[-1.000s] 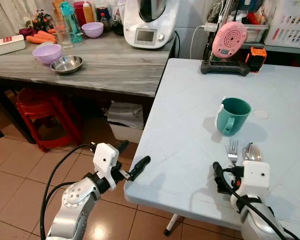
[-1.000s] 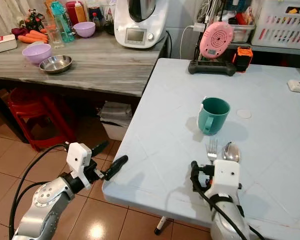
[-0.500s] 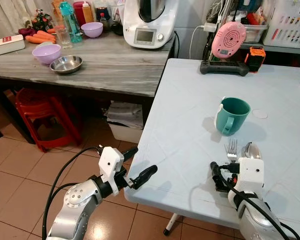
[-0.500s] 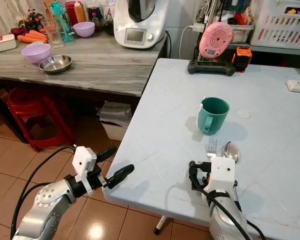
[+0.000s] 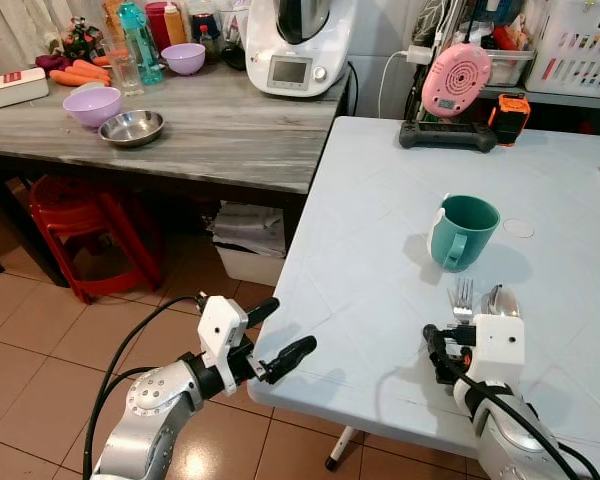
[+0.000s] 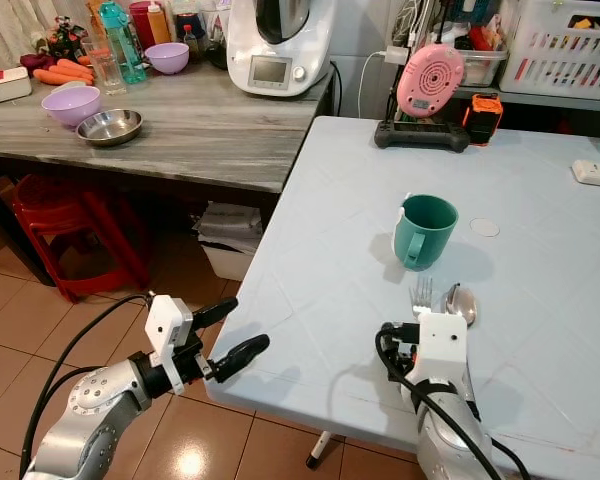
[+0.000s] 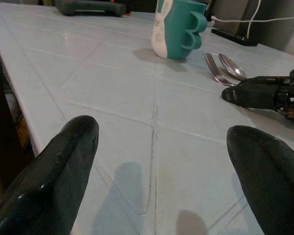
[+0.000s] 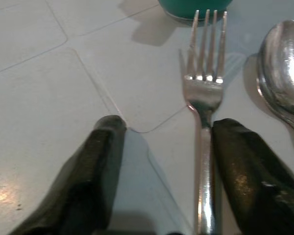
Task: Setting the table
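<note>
Right wrist view: the right gripper [image 8: 159, 161] rests low on the pale blue table surface [image 5: 370, 260], its two black fingers [image 8: 95, 171] spread apart with the fork [image 8: 204, 98] lying between them, its handle running just beside the inner edge of one finger. Whether that finger touches the steel cannot be told. The fork lies flat, tines pointing toward the teal mug [image 5: 463, 232], with a spoon [image 8: 283, 73] just beside it, bowl up.

The fork looks thin, stiff, light and slick, and it sits flush on the smooth surface, so it will probably skid or pivot if pinched off-centre. The handle just behind the neck, between the fingers now, seems the best place to take hold, with the fingers closing square across its narrow width and their tips pressed to the table.

The mug stands upright beyond the cutlery, handle toward the robot; its inside is too dark to tell whether it holds anything.

The left gripper [image 5: 265, 335] hovers at the near left corner of the table, above the table top, fingers wide and holding nothing.

On the grey wooden counter [image 5: 220, 125] behind, a steel bowl [image 5: 132, 127] sits seemingly empty beside a lilac bowl [image 5: 92, 105], whose contents cannot be made out. A second lilac bowl [image 5: 185, 58] stands farther back among bottles, near a white kitchen machine [image 5: 300, 45].
</note>
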{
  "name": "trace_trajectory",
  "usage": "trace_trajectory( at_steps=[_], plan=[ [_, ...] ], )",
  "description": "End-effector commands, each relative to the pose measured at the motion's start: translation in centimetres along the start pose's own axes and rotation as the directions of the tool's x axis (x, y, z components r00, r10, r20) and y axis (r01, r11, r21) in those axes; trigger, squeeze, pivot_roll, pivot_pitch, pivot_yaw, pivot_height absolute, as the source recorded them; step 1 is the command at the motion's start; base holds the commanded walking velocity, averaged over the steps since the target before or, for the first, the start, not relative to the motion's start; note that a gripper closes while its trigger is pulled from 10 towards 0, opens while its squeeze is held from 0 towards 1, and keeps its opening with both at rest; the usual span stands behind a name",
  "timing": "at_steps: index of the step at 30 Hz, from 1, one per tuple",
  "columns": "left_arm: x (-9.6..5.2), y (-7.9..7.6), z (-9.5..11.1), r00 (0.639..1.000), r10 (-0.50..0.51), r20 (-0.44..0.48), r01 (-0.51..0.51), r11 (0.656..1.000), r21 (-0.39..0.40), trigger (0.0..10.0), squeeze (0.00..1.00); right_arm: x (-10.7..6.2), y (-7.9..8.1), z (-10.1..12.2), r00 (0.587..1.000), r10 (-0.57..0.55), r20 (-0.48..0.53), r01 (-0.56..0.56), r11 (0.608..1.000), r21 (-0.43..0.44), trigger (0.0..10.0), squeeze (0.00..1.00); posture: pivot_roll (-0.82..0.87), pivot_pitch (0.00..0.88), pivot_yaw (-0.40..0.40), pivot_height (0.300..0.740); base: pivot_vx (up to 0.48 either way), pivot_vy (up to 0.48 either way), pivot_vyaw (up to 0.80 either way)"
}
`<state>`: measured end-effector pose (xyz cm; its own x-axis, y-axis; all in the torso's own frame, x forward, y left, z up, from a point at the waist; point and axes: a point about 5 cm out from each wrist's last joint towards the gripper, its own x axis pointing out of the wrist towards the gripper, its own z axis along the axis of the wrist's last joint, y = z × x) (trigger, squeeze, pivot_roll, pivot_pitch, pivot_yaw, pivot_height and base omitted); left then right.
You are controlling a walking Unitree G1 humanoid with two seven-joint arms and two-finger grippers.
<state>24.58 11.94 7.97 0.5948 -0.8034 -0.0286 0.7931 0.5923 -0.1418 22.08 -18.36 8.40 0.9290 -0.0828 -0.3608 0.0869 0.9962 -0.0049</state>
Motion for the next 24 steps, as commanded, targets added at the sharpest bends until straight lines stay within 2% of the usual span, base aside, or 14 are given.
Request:
trace_trajectory(
  at_steps=[1, 24],
  plan=[
    [-0.03, -0.11, 0.27, 1.0, -0.018, -0.008, 0.018, 1.0, 0.015, 10.0, 0.0, 0.02, -0.09, -1.86, 0.994, -0.001, -0.107, 0.002, 1.0, 0.008, 0.0, 0.0, -0.17, 0.051, 0.037, 0.74, 0.0, 0.0, 0.0],
    [0.17, -0.3, 0.48, 0.999, -0.035, -0.013, 0.035, 0.999, 0.013, 10.0, 0.0, -0.01, -0.06, -2.74, 0.986, -0.011, -0.169, 0.023, 0.997, 0.071, 0.0, 0.0, -0.17, 0.051, 0.04, 0.74, 0.0, 0.0, 0.0]
  ],
)
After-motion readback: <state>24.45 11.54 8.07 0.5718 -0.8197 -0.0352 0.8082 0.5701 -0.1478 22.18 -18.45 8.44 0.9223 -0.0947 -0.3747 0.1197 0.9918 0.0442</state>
